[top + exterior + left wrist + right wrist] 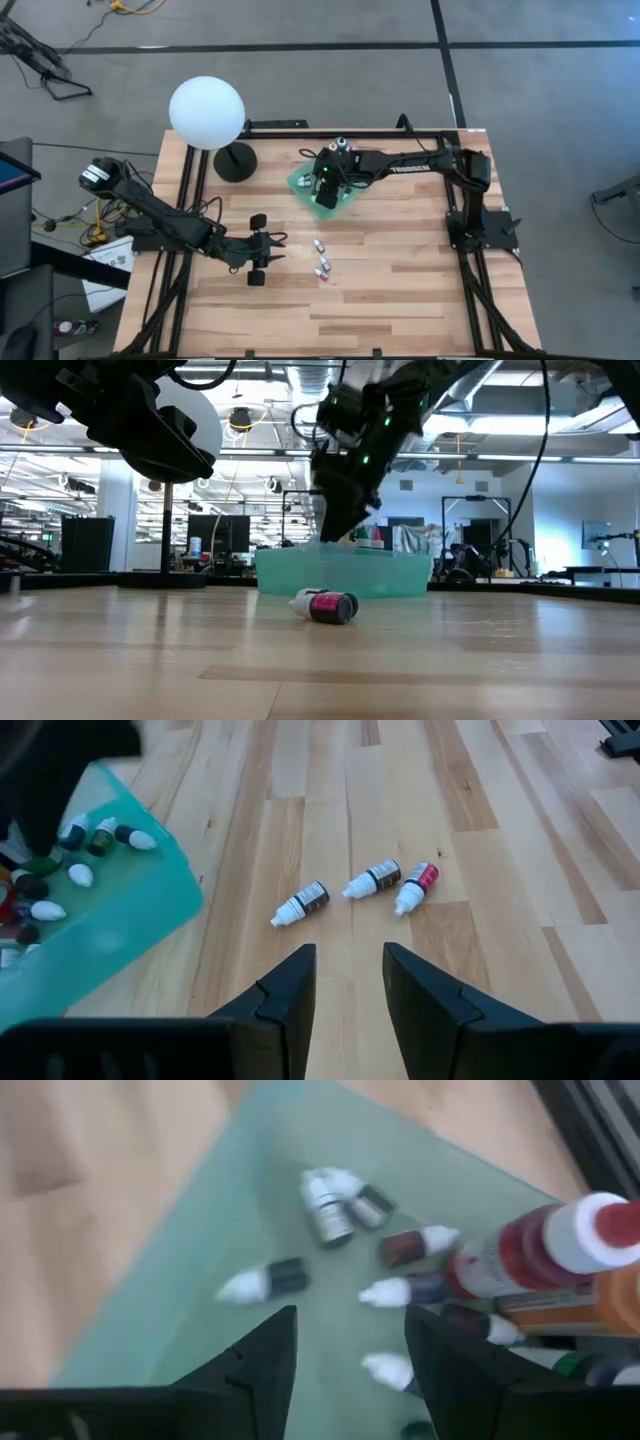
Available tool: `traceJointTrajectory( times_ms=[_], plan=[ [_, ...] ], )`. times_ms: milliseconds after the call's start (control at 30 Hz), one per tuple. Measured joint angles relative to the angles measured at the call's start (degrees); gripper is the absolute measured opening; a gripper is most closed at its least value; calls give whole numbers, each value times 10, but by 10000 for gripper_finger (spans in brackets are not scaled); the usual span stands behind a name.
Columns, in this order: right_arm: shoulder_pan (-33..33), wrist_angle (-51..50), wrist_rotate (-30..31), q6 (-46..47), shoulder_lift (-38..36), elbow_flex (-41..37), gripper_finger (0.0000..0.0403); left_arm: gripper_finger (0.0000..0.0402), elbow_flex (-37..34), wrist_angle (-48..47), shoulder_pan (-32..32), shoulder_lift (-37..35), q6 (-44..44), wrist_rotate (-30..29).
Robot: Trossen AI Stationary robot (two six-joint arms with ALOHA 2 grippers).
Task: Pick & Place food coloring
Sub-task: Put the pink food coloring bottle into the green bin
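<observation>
High view: the right hand (327,190) hangs over the green tray (303,187) at the far side of the worktop (400,290). The left hand (258,256) is held above the worktop, with three small bottles (321,262) lying loose just beyond its fingertips.

Low view: one bottle with a magenta label (325,605) lies on its side in front of the tray, with the right hand above the tray's rim.

Left wrist view: the left hand's fingers (285,995) stand apart, empty. The three bottles lie ahead of them; the tray, holding several bottles, sits off to one side.

Right wrist view: the right hand's fingers (265,1350) stand apart, holding nothing. Beneath and ahead of them, many dropper bottles (330,1210) lie on the tray floor.
</observation>
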Motion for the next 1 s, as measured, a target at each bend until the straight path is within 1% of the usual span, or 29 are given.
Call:
traceJointTrajectory(
  times_ms=[167, 300, 367, 533, 767, 900, 1000],
  plan=[
    [46, -51, -1, -23, -58, 0, 184, 113, 0, 7, 14, 12, 32, 22],
    [91, -83, 7, -33, -112, 0, 177, 113, 0, 76, 33, 45, 78, 59],
    [116, -97, 22, -34, -137, 0, 172, 113, 0, 122, 43, 71, 103, 81],
    [179, -143, 60, -14, -195, 0, 162, 113, 8, 192, 61, 138, 141, 128],
    [274, -197, 130, 49, -246, 0, 151, 113, 49, 242, 64, 245, 174, 183],
    [333, -222, 180, 93, -254, 0, 148, 113, 78, 256, 65, 291, 191, 191],
    [381, -248, 231, 131, -254, -5, 145, 113, 101, 258, 66, 317, 202, 197]
  ],
)
